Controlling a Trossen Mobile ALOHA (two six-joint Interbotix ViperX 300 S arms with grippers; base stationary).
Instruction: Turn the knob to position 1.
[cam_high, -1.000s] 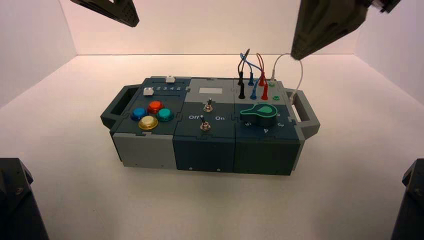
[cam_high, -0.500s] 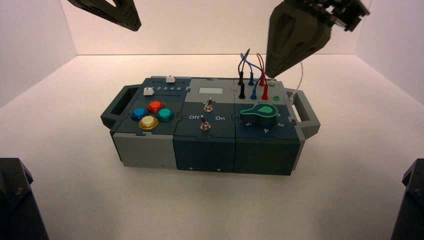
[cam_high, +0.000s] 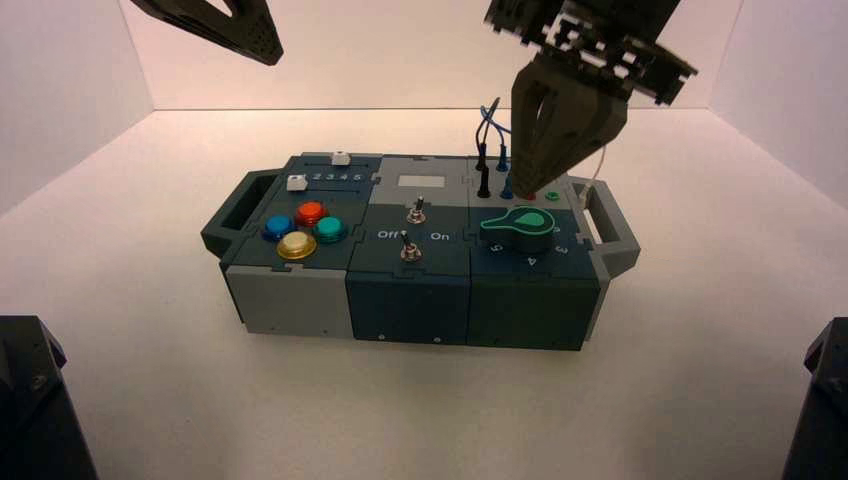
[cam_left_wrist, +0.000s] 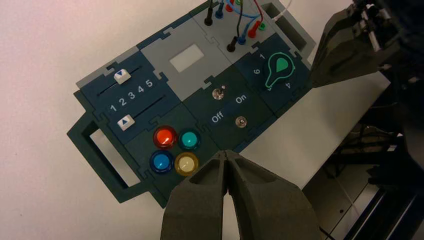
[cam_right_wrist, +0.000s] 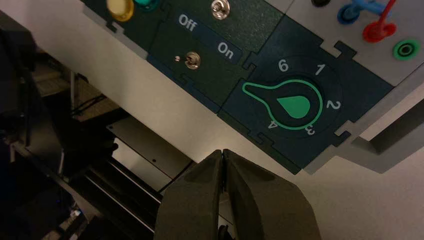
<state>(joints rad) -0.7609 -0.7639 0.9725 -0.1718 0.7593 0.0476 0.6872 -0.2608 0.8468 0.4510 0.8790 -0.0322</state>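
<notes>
The knob (cam_high: 520, 228) is a dark teardrop with a green top, on the right section of the box (cam_high: 300, 300). In the right wrist view the knob (cam_right_wrist: 291, 105) has its pointed tip between the printed 6 and 4, away from the 1. My right gripper (cam_high: 535, 190) is shut and empty; it hangs just behind and above the knob, in front of the wires. In its own view the right gripper (cam_right_wrist: 222, 152) is over the table just off the box's front edge. My left gripper (cam_high: 262, 42) is shut and parked high at the back left, and it shows above the box's front edge in its own view (cam_left_wrist: 227, 152).
Black, blue and red wires (cam_high: 492, 130) are plugged in behind the knob. Two toggle switches (cam_high: 416, 213) marked Off and On stand in the middle section. Red, blue, teal and yellow push buttons (cam_high: 297, 245) and two sliders (cam_high: 296, 182) are on the left. A handle (cam_high: 605, 225) sticks out on the right.
My right gripper has swung left and down from the back right to just behind the knob, over the wires. The knob and the left arm have not moved.
</notes>
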